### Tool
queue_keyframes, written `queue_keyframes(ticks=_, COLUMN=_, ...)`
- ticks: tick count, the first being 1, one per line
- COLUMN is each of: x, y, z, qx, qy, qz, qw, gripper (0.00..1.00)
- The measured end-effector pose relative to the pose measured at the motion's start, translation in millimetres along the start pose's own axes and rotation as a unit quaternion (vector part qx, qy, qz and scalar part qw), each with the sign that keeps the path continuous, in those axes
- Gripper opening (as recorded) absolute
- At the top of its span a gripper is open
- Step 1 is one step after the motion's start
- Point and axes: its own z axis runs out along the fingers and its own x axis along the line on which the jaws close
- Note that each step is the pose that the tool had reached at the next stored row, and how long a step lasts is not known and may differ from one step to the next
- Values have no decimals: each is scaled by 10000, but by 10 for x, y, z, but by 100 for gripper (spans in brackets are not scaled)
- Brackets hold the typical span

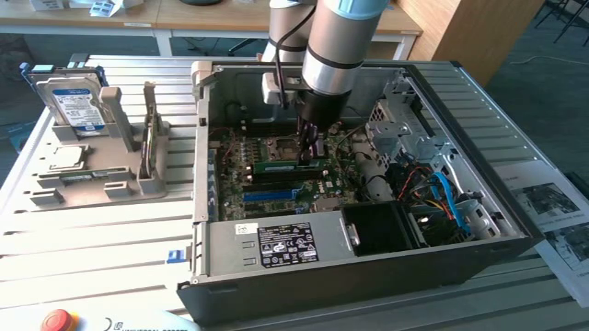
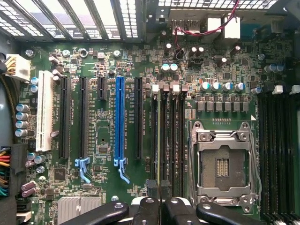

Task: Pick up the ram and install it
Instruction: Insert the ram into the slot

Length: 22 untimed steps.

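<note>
under gripper (image 1: 311, 156), ram (image 1: 287, 166) partly hidden

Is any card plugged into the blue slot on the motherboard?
No, the blue slot is bare along its whole length, with no card standing in it.

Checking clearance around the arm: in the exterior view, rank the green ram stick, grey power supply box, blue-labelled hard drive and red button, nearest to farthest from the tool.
1. Green ram stick, held in the tool, inside the case.
2. Grey power supply box, case's front edge.
3. Blue-labelled hard drive, in the stand on the exterior view's left.
4. Red button, lower left corner.
</note>
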Motion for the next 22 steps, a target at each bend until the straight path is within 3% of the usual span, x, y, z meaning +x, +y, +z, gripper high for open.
queue_keyframes(ticks=22, x=1, y=-3, z=44, qx=0, qy=0, qz=1, qw=10000, gripper=12)
